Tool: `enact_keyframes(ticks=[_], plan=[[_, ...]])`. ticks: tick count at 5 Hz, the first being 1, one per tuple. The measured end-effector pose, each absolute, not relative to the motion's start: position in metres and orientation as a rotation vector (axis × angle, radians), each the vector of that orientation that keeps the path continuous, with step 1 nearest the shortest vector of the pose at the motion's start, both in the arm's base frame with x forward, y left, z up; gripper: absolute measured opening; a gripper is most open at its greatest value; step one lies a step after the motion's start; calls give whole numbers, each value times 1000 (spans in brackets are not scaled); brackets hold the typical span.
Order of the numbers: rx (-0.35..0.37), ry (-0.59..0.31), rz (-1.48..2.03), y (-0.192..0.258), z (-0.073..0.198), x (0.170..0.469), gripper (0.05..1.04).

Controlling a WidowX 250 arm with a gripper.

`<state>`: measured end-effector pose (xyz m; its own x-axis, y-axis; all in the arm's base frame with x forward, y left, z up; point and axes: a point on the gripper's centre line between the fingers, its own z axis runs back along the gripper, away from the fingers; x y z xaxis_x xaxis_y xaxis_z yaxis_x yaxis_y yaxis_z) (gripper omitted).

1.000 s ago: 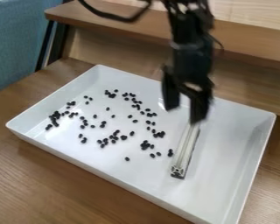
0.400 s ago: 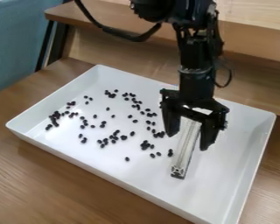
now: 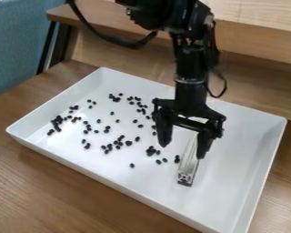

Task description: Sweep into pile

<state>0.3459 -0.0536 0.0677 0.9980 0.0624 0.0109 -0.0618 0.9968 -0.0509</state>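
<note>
Nearest you, the white tray (image 3: 117,181) is resting on the bench (image 3: 81,198); inside, the metal bar (image 3: 188,167) is lying right of the scattered black beans (image 3: 116,142). Your end effector (image 3: 181,148) is hanging above, fingers spread.

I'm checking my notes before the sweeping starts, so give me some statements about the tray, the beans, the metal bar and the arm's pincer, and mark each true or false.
1. The small black beans form one tight pile. False: they are scattered as singles and loose clusters.
2. The white rectangular tray rests on a brown wooden table. True.
3. The silver metal bar stands upright on its end. False: it lies lengthwise on the tray's floor.
4. The black pincer has its fingers spread apart. True.
5. In the camera view, most beans lie to the right of the bar. False: they lie to its left.
</note>
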Motion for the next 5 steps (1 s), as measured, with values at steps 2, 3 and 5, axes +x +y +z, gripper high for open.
enact_keyframes(ticks=[2,3,5], plan=[[-96,-82,214,-48,54,351,1001],[-121,-101,239,-51,52,357,1001],[-134,-89,264,-55,36,373,1001]])
